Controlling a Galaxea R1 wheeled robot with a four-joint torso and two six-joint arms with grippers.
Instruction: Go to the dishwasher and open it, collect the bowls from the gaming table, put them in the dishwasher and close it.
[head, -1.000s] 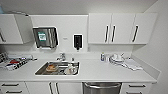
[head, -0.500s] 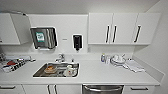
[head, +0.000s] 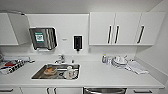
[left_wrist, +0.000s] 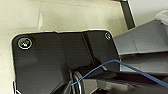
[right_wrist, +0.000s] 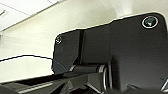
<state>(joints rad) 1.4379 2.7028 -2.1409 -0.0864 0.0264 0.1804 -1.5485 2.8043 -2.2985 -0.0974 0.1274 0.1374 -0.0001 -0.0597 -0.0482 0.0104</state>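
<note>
Head view | steel-fronted dishwasher (head: 105, 90) under smooth white counter (head: 105, 75)

No words or numbers clear enough to read. A green and white label (head: 39, 37) on the front of the shiny paper towel box (head: 43, 38) on the wall, too blurry to make out. Dark marks, maybe letters, on the white and red pack (head: 11, 67) lying on the counter (head: 100, 75) by the sink, also too blurry.
</note>
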